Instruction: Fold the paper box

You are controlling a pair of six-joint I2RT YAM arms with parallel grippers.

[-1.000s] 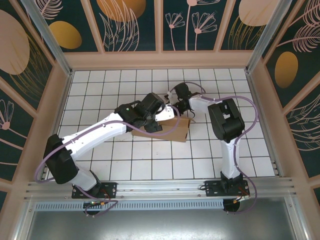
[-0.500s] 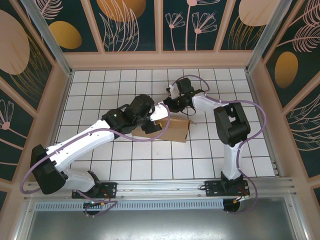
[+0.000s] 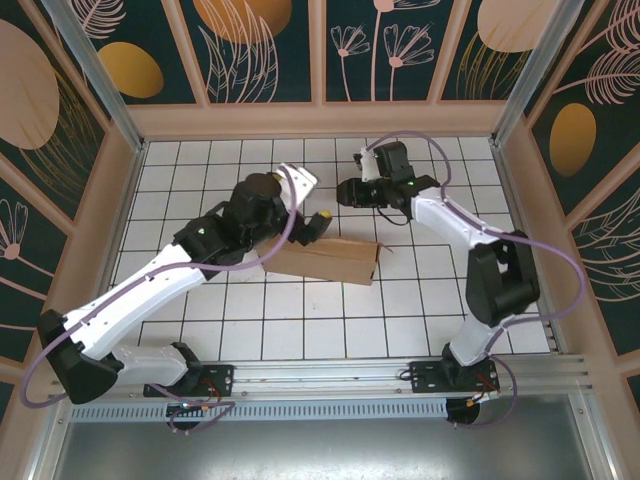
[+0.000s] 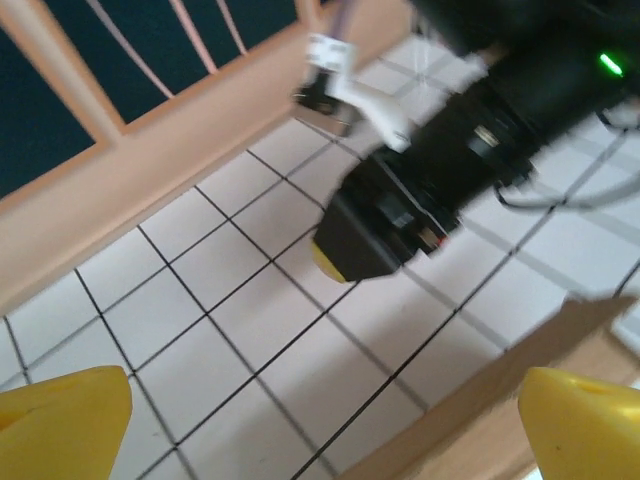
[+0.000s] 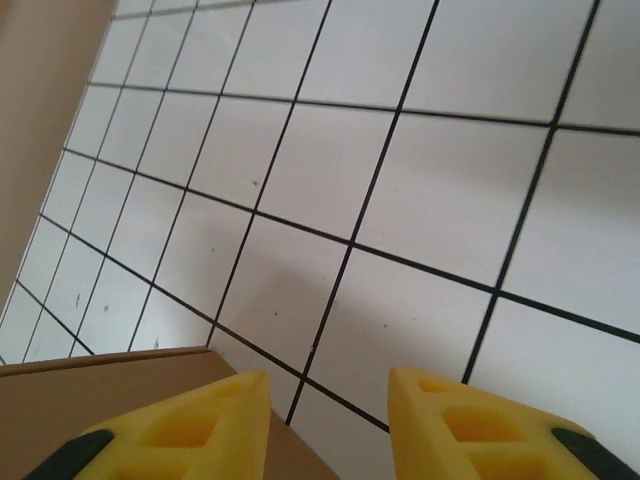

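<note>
The paper box point(image 3: 330, 262) lies mid-table point(image 3: 200, 170) as a low brown cardboard shape with its right end flap raised. It looks largely folded, though I cannot tell whether it is finished. Both arms reach just past its far edge. The left gripper point(image 3: 318, 220) is spread wide and empty, and the right gripper point(image 3: 345, 192) is partly parted, holding nothing.

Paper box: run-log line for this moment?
paper box: on table, ungripped | left claw: open wide, at box's far edge | right claw: open, empty, over table beyond box
</note>
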